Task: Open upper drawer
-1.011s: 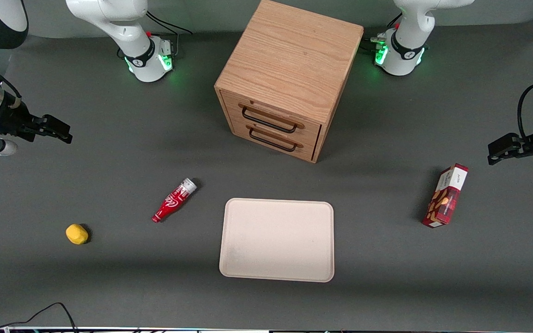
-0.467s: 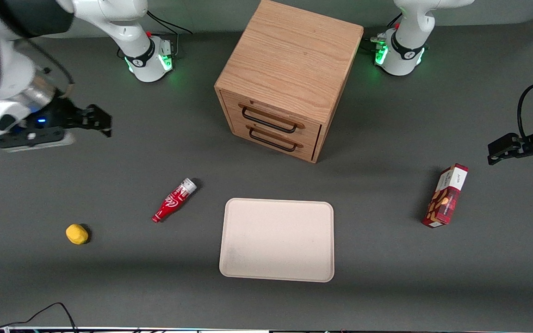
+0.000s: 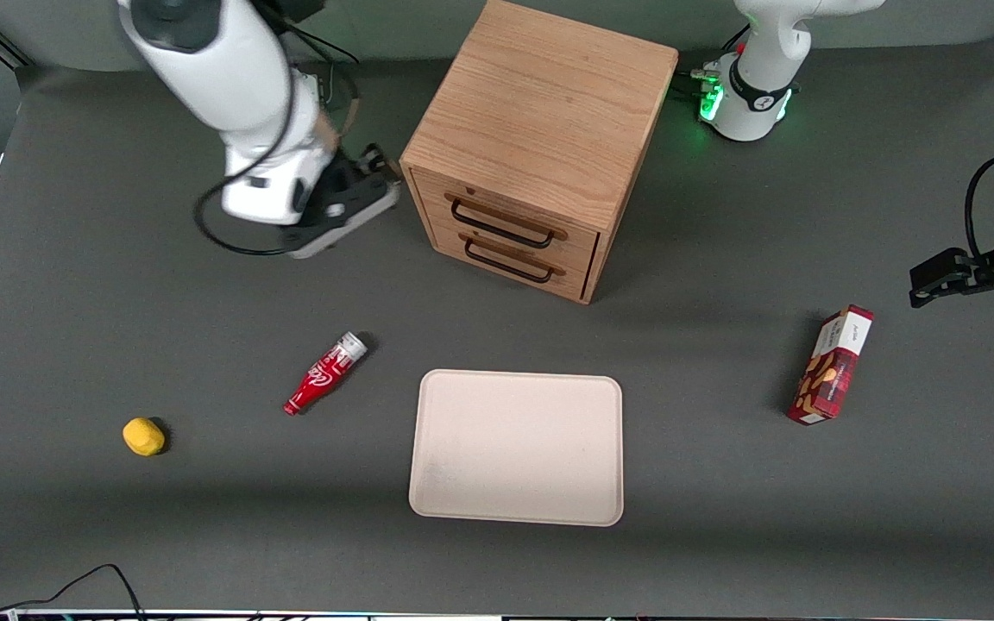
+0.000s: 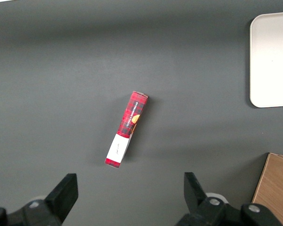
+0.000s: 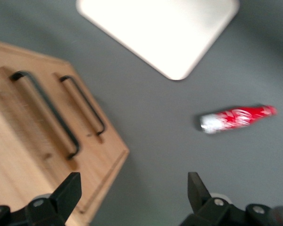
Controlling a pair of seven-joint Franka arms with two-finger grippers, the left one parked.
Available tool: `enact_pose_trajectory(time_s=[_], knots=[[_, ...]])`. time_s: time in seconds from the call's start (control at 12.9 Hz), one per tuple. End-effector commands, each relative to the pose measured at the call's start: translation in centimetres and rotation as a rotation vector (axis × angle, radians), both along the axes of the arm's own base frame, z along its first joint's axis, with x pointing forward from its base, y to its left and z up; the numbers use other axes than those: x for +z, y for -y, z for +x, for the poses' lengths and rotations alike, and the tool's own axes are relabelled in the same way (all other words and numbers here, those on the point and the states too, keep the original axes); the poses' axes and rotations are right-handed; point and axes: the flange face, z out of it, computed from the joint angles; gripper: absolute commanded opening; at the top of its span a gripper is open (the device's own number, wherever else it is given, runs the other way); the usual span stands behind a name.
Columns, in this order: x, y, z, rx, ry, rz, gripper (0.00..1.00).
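Observation:
The oak cabinet [image 3: 540, 121] stands at the middle of the table. Its upper drawer [image 3: 510, 216] is shut, with its long black handle [image 3: 501, 226] above the lower drawer's handle [image 3: 510, 263]. My right gripper [image 3: 376, 172] hangs beside the cabinet's side wall, toward the working arm's end, near the top front corner. It is open and empty, clear of both handles. The right wrist view shows the gripper [image 5: 133, 183] over the cabinet's corner, with the upper handle [image 5: 47, 113] and the lower handle [image 5: 85, 106] in sight.
A red bottle [image 3: 325, 373] lies on the table nearer the front camera than the gripper. A yellow object [image 3: 143, 436] lies farther toward the working arm's end. A white tray [image 3: 516, 447] lies in front of the cabinet. A red box [image 3: 831, 365] stands toward the parked arm's end.
The right arm has swung in from the working arm's end of the table to the cabinet's side. The drawers have not moved.

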Motion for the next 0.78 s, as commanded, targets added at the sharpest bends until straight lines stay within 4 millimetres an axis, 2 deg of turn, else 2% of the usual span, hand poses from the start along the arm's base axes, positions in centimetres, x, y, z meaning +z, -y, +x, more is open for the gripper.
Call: enact_pose_trajectory(time_s=[0.0,0.23,0.7], knots=[[-3.0,-4.7,0.8,0.103,-0.031,0.087,1.0],[-5.8,-9.8,-1.1,0.255,0.041,0.096,1.0],[-10.3,-11.1,-1.4,0.317,0.005,0.099,1.0]])
